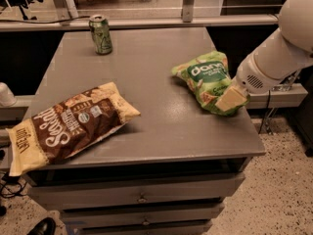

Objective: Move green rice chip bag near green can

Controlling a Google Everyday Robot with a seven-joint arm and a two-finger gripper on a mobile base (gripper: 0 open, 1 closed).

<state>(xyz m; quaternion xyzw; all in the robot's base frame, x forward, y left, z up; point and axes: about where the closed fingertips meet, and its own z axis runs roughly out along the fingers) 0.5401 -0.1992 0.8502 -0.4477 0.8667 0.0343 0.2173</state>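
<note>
The green rice chip bag (205, 77) lies at the right side of the grey table (146, 67), white lettering up. My gripper (231, 100) comes in from the right on the white arm (279, 53) and is shut on the bag's near right end; a pale finger (229, 98) lies over it. The bag's far end looks slightly raised off the table. The green can (100, 34) stands upright at the far left of the table, well apart from the bag.
A large brown-and-cream snack bag (68, 124) lies at the table's front left, overhanging the left edge. A rail and shelf (146, 21) run behind the table. Drawers (142, 197) sit under the tabletop. Speckled floor is at the right.
</note>
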